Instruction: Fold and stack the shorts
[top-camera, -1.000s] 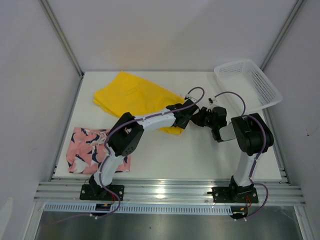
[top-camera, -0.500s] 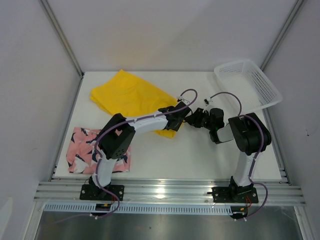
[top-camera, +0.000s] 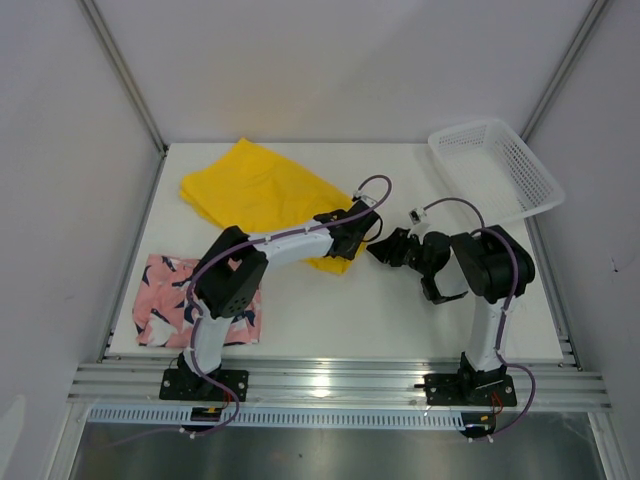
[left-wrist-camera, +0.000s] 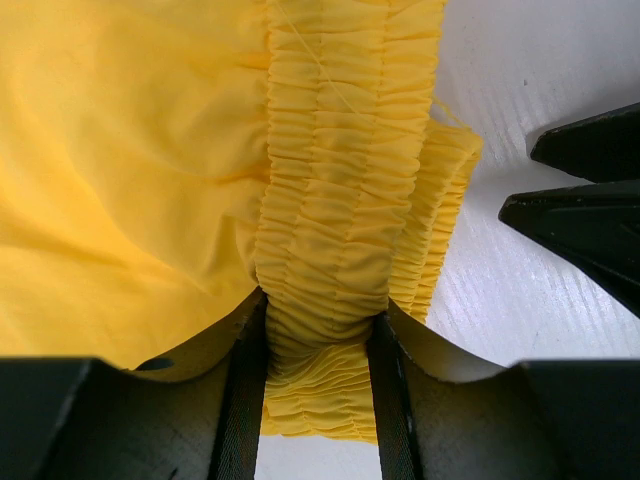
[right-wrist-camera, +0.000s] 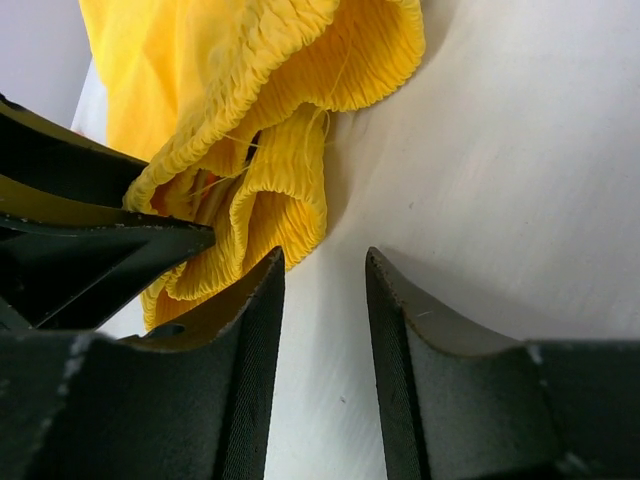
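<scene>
The left hand pinches the gathered waistband of the yellow shorts. The right hand, slightly parted and empty, sits just beside that same edge. The yellow pair lies rumpled and unfolded toward the far left of the counter. The pink shorts at the near left look already folded, so I judge folding the yellow and stacking are left.

no readable text or labels (any view)
</scene>
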